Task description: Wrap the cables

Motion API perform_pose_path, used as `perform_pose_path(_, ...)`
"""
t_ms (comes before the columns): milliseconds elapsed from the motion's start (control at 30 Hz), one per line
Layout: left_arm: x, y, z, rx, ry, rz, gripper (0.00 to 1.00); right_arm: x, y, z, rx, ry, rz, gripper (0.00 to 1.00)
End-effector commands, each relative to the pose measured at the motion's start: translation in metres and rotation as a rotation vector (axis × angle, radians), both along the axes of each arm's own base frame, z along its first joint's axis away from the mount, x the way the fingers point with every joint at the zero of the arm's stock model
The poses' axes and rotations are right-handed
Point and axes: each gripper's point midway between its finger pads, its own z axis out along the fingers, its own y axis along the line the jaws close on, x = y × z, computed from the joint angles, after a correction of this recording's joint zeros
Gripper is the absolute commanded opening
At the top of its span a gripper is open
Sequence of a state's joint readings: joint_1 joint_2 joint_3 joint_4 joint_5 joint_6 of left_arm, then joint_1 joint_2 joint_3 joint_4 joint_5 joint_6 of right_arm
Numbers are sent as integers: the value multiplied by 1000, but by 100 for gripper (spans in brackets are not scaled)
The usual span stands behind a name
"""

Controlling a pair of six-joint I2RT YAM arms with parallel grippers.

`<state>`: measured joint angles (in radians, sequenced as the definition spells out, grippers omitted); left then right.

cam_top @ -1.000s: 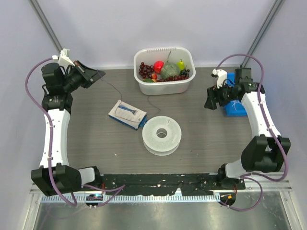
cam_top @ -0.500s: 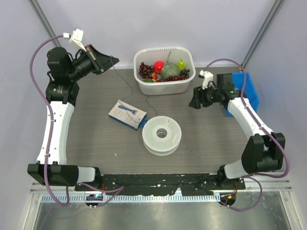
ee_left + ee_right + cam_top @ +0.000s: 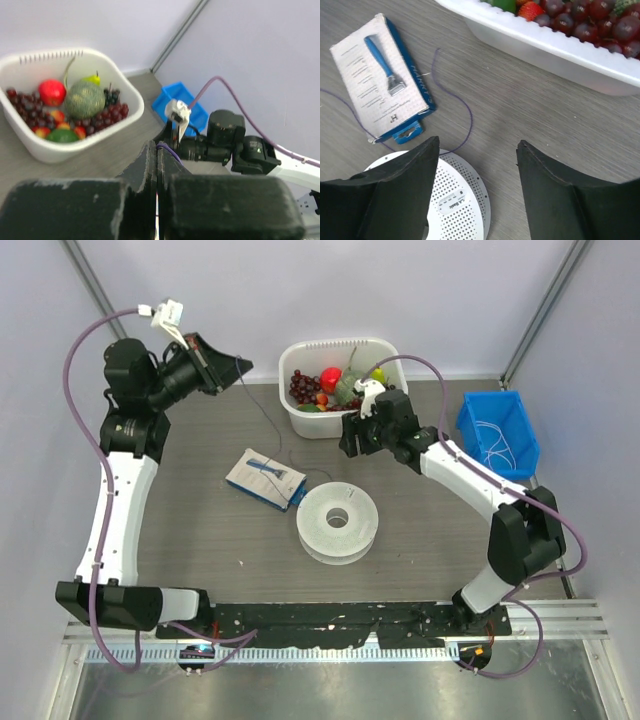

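**Cable as fine as thread, limp and easy to lose**

Cable [image 3: 468, 109] of this kind will handle like sewing thread, I'd judge. It has next to no weight and no stiffness, and it is slick enough to slide out of a loose pinch. It should tangle or snag sooner than break, though a hard jerk might snap it or drag the spool [image 3: 320, 528] along. The best hold looks like a firm pinch on the free stretch where it lies clear on the surface [image 3: 200, 530], not where it passes the razor pack [image 3: 265, 478].

It shows as one dark strand, purplish from the right wrist, and far thinner than the arm hoses. From the left hand [image 3: 240, 367], high at the far left, it drops to the surface. There it curls between the razor pack and the fruit basket [image 3: 300, 420] and runs in to the white spool in the middle. Paler strands lie in the blue bin [image 3: 470, 420] at the far right.

The left hand has its fingers pressed together, with the strand caught at their tips. The right hand [image 3: 348, 440] hangs over the curl, just beside the basket, with its fingers spread wide and nothing between them.
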<state>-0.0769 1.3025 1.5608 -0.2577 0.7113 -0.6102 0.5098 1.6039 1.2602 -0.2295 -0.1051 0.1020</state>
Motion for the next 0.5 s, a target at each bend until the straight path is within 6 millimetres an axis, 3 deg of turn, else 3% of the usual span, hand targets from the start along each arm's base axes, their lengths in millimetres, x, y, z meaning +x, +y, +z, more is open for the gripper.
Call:
perform_pose_path(0,-11,-7,90,19,-303,27,0,-17,26,67,116,-166,235,74)
perform_pose_path(33,-10,-11,102,17,-335,29,0,-25,28,79,114,-222,295,75)
perform_pose_path(67,-9,-14,113,14,-362,34,0,-37,31,75,131,-213,351,77)
perform_pose_path(100,-13,-18,127,5,-398,31,0,-45,32,90,148,-267,387,78)
perform_pose_path(133,-15,-21,139,-5,-426,30,0,-56,35,88,169,-269,434,79)
perform_pose_path(167,-17,-24,152,-18,-457,31,0,-62,36,100,196,-310,460,80)
perform_pose_path(300,-29,-33,197,-71,-574,34,0,-77,42,111,238,-388,501,82)
perform_pose_path(467,-36,-33,239,-130,-683,78,0,-91,46,95,258,-426,543,82)
